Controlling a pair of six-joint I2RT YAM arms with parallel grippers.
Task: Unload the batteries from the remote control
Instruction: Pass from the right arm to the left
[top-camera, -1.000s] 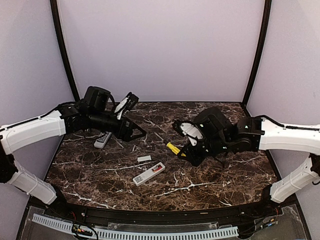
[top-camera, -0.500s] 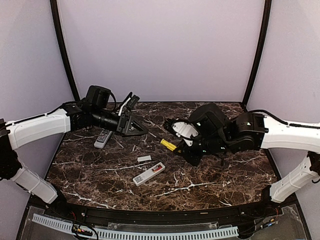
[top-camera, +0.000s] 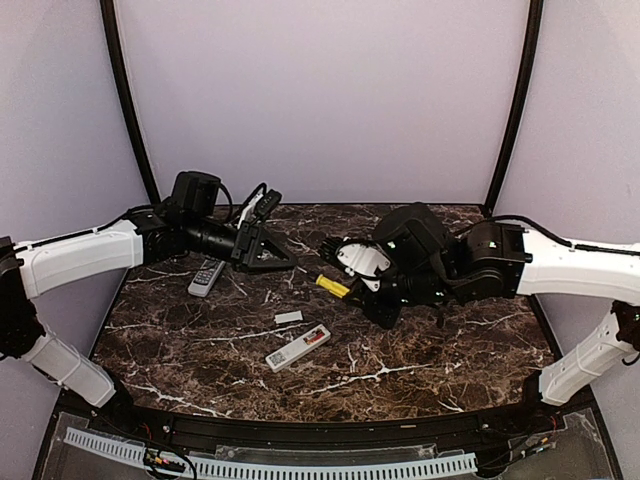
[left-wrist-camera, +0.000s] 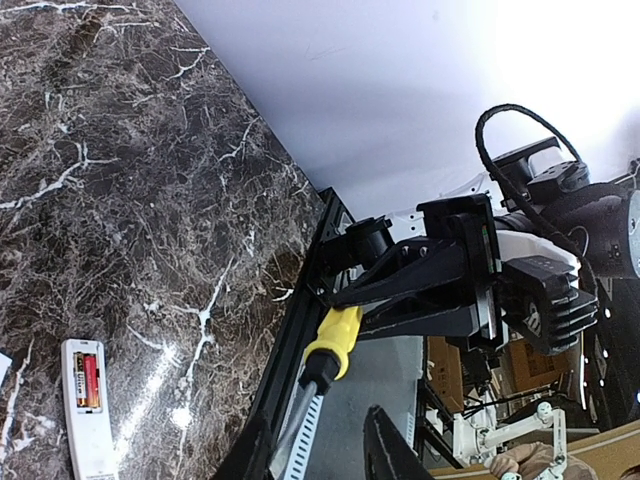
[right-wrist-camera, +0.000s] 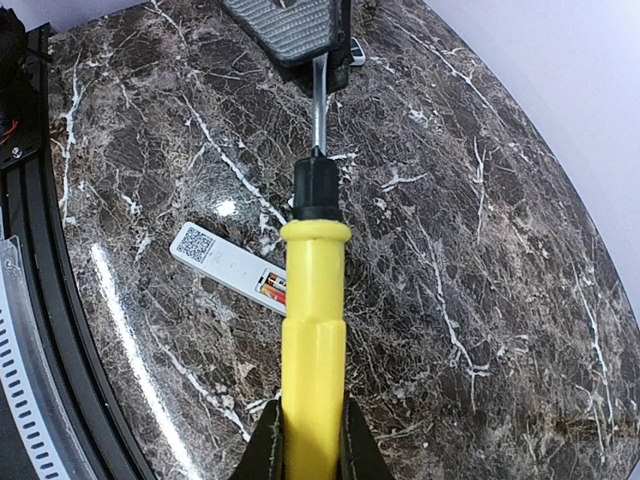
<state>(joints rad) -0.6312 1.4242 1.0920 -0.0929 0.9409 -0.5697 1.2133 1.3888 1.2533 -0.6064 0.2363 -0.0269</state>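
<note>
Lilac walls (top-camera: 320, 100), dark marble worktop (top-camera: 450, 350). Landmark = white remote (top-camera: 298, 347), lying back-up near the middle of the worktop, battery bay uncovered

- reddish battery (left-wrist-camera: 88, 378) sits in the remote's bay, at the end away from the QR sticker. Can't tell how many cells are in there
- small flat cover plate (top-camera: 288, 317) lies on the worktop just behind the remote, not touching it
- grey remote (top-camera: 206, 277) lies further back and left of the white remote, well apart from it
- right claw (right-wrist-camera: 310, 440) is clamped on the yellow handle of a screwdriver (right-wrist-camera: 314, 330), held in the air behind and right of the white remote. The metal shaft points left toward the other arm. In the right wrist view the white remote shows underneath, just left of the handle
- left claw (top-camera: 283, 262) is up off the worktop behind the white remote, level with the screwdriver tip. In the left wrist view the fingers (left-wrist-camera: 385, 450) stand apart with the shaft running between them and a gap showing only on the right side
- in the right wrist view the shaft end reaches the left claw's ribbed pad; can't tell if pad and shaft touch
- neither claw touches the white remote or the battery
</note>
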